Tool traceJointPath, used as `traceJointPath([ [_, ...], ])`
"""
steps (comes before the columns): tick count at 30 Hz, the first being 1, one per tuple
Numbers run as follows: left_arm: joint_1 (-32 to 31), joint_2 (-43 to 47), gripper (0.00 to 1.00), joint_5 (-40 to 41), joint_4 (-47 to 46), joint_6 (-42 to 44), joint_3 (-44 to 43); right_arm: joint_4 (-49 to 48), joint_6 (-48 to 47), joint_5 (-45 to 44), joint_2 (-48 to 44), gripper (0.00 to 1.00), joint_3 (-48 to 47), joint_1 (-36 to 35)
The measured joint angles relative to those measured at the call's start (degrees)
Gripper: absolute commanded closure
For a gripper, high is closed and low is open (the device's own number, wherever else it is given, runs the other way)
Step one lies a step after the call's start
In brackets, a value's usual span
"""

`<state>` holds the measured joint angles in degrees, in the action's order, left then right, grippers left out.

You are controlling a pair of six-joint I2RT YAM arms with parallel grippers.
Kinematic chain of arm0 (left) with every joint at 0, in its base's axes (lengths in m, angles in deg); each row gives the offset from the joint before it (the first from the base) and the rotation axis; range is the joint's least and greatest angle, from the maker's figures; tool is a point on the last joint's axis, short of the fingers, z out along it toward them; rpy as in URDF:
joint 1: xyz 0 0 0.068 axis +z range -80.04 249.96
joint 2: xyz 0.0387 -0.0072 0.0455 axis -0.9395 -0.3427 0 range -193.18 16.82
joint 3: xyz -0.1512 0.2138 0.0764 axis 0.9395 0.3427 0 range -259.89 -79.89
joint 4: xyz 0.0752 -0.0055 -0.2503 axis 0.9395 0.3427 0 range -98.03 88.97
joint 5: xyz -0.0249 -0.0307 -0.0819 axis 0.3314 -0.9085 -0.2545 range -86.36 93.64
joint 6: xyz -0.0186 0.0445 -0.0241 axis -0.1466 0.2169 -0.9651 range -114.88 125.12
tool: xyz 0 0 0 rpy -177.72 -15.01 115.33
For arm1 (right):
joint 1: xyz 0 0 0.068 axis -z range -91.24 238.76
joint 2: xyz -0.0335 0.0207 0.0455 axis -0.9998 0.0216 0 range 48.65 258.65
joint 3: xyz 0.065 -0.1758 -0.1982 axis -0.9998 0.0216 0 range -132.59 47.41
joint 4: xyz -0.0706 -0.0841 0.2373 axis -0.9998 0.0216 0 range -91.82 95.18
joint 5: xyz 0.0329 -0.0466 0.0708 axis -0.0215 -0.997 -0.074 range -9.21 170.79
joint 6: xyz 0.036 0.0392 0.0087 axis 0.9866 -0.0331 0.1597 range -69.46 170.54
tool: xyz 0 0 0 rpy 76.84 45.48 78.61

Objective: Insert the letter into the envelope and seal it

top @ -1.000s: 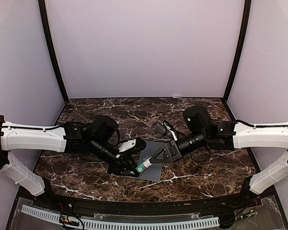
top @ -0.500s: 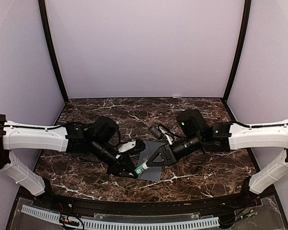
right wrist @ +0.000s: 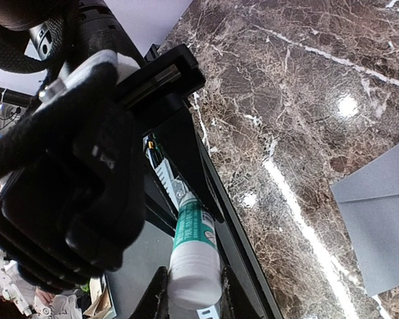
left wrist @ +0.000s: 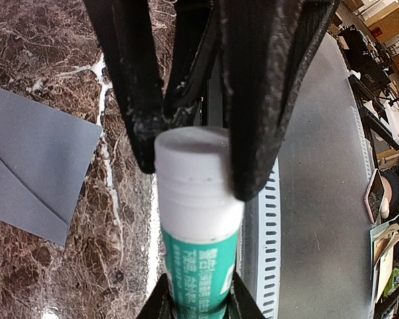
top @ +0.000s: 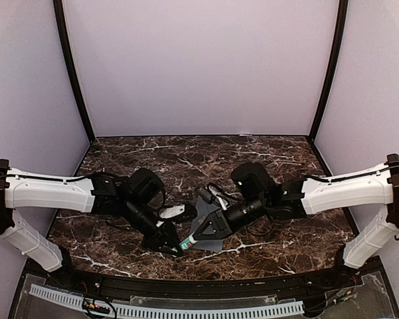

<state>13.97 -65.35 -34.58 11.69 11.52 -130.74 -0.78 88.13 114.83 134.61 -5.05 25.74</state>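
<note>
A glue stick (top: 191,238) with a green body (left wrist: 199,266) and a white cap (left wrist: 191,174) hangs between both grippers above the table's near edge. My left gripper (top: 177,246) (left wrist: 199,300) is shut on the green body. My right gripper (top: 201,232) (right wrist: 193,294) is shut on the white cap (right wrist: 194,278). The slate-grey envelope (top: 211,242) (left wrist: 33,166) (right wrist: 386,219) lies flat on the marble under and behind the grippers. The letter is out of view.
The dark marble table (top: 272,166) stretches behind the arms. A black front rail and a slotted white strip (top: 186,310) run along the near edge. A grey metal surface (left wrist: 319,199) lies below it.
Both arms have shifted left and toward the near edge, taking the glue stick with them. Both grips stay as they were.
</note>
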Motion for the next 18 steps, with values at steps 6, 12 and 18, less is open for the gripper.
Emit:
traceJointPath([
  [6,0.0,0.9,1.0,0.8,0.6,-0.2,1.5,-2.9,1.4,0.4,2.4,0.88,0.0,-0.8],
  [12,-0.2,1.4,1.0,1.0,1.8,-0.2,2.7,-5.1,2.2,1.0,4.7,0.88,0.0,-1.8],
  [18,-0.2,1.7,1.0,0.9,3.1,-0.2,3.1,-6.6,2.8,1.7,6.1,0.89,-0.2,-2.3],
])
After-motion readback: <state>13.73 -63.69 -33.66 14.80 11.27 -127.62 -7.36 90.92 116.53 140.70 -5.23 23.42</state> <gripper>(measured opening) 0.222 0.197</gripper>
